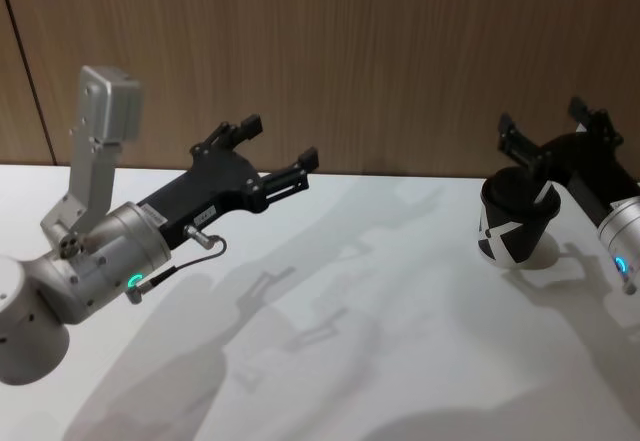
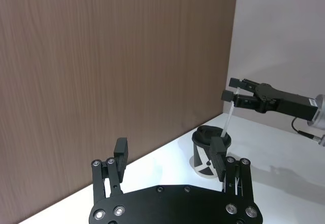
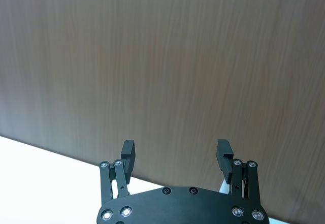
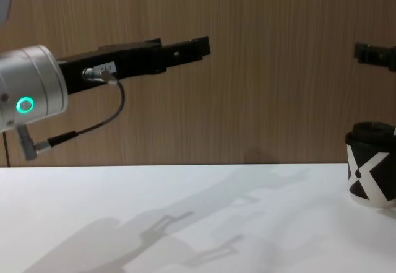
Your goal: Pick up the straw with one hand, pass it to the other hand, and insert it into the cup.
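finding the thin white straw [image 2: 228, 113] already standing in the lid of the black paper cup with the white x mark [image 1: 510, 226], leaning out of the opening with its upper end rising above the cup. holding the black two-finger right gripper [image 1: 553, 126] just above the cup, claw spread wide and gripping nothing, its fingers seeming to sit either side of the straw's upper end in the left wrist view. hanging the black two-finger left gripper [image 1: 279, 139] well apart from the cup, high over the white table [image 1: 350, 341], claw likewise wide and empty.

judging the main risk as lying in the retreat: pulling the right gripper away sideways rather than straight up from the cup, catching a finger on the leaning straw, then levering it out of the lid or tipping the light paper cup over. judging a second risk as closing the claw again by mistake and lifting the straw back out. seeing little danger from the left gripper while parked that far from the cup.
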### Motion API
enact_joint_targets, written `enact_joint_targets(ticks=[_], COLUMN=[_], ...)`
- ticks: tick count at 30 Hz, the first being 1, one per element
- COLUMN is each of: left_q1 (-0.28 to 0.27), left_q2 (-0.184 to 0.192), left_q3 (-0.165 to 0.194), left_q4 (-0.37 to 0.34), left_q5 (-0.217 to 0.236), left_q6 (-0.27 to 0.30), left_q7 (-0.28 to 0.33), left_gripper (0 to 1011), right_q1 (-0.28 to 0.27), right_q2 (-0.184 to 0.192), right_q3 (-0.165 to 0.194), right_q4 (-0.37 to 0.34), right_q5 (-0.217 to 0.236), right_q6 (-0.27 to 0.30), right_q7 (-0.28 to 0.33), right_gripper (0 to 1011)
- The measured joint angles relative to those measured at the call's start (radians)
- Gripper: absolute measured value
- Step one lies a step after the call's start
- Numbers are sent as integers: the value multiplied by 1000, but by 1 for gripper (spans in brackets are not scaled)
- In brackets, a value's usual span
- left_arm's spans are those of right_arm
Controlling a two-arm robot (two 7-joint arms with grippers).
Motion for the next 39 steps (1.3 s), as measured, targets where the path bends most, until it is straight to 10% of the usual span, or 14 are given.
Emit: enact_joint_targets(ticks=[39], left_q1=[-158], left_q2=[-4], left_q3=[130], left_q4=[107], left_q5=[113], left_q6=[-109], left_q7=[-5], left_gripper=[1003], right_q1=[-93], right_q2=[-3], right_q3=[-18], right_q4=[-77], right_q5=[-41], right_q6=[-70], right_q7=[80], right_gripper=[1001])
